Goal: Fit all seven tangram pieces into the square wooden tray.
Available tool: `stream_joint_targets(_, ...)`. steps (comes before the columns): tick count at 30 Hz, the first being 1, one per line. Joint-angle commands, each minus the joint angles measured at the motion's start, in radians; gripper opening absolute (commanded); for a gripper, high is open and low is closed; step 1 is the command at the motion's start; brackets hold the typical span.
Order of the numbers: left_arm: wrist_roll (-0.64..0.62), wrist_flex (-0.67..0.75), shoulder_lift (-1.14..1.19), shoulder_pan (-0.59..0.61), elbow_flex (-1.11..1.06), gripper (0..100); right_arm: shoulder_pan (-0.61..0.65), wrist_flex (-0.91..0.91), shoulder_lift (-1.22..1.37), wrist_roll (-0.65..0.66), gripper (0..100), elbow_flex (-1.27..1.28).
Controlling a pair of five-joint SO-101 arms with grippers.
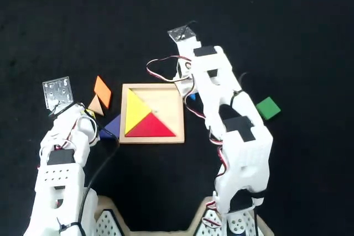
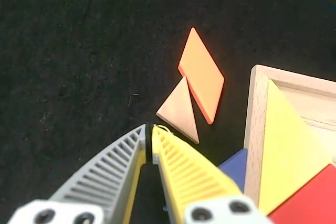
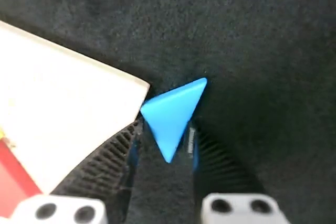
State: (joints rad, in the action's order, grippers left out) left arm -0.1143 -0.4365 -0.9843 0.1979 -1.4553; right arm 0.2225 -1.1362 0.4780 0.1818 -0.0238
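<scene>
right gripper [image 3: 163, 148]: fingers partly open, one on each side of the light blue triangle [image 3: 173, 109]'s tip, thin gaps showing; it lies flat just outside a corner of the tray [image 3: 63, 93]

left gripper [image 2: 149, 128]: fingers closed on nothing, near the tray's outer wall, close to the beige triangle [image 2: 179, 113], orange parallelogram [image 2: 202, 74] and dark blue piece [image 2: 236, 166]

yellow triangle [image 2: 286, 145] and red triangle [image 2: 310, 199] sit inside the tray

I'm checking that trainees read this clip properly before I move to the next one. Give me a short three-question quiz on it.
1. True or false: the green square sits inside the tray.
2. How many pieces lie in the tray?
3. Which piece is nearest the left gripper? A tan triangle B green square C light blue triangle
Key: 1 false; 2 two, the yellow triangle and the red triangle; 3 A.
</scene>
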Motion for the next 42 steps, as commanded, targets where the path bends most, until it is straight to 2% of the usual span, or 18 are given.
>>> stream_joint_targets(1, 0.011, 0.021, -0.017, -0.008, 0.007, 3, 0.003, 0.009, -0.005, 0.000, 8.5, -0.045)
stream_joint_targets(9, 0.011, 0.021, -0.017, -0.008, 0.007, 3, -0.097, -0.031, -0.073, 0.012, 8.5, -0.087)
stream_joint_targets(18, 0.011, 0.023, -0.017, -0.008, 0.008, 3, -0.138, -0.149, -0.367, 0.287, 8.5, -0.002)
stream_joint_targets(22, 0.011, 0.023, -0.017, -0.008, 0.007, 3, -0.152, -0.155, -0.400, 0.361, 8.6, 0.059)
stream_joint_targets(26, 0.011, 0.023, -0.017, -0.008, 0.007, 3, -0.149, -0.144, -0.371, 0.255, 10.3, 0.076)
stream_joint_targets(30, 0.011, 0.023, -0.017, -0.008, 0.007, 3, -0.098, -0.123, -0.292, -0.003, 21.7, 0.056)
stream_joint_targets(32, 0.011, 0.023, -0.017, -0.008, 0.007, 3, -0.074, -0.080, -0.242, -0.089, 24.2, 0.054)
stream_joint_targets(38, 0.011, 0.023, -0.017, -0.008, 0.007, 3, -0.051, -0.002, -0.107, -0.094, 24.0, 0.053)
stream_joint_targets(42, 0.011, 0.023, -0.017, -0.008, 0.007, 3, -0.051, -0.012, -0.079, -0.092, 24.0, 0.013)
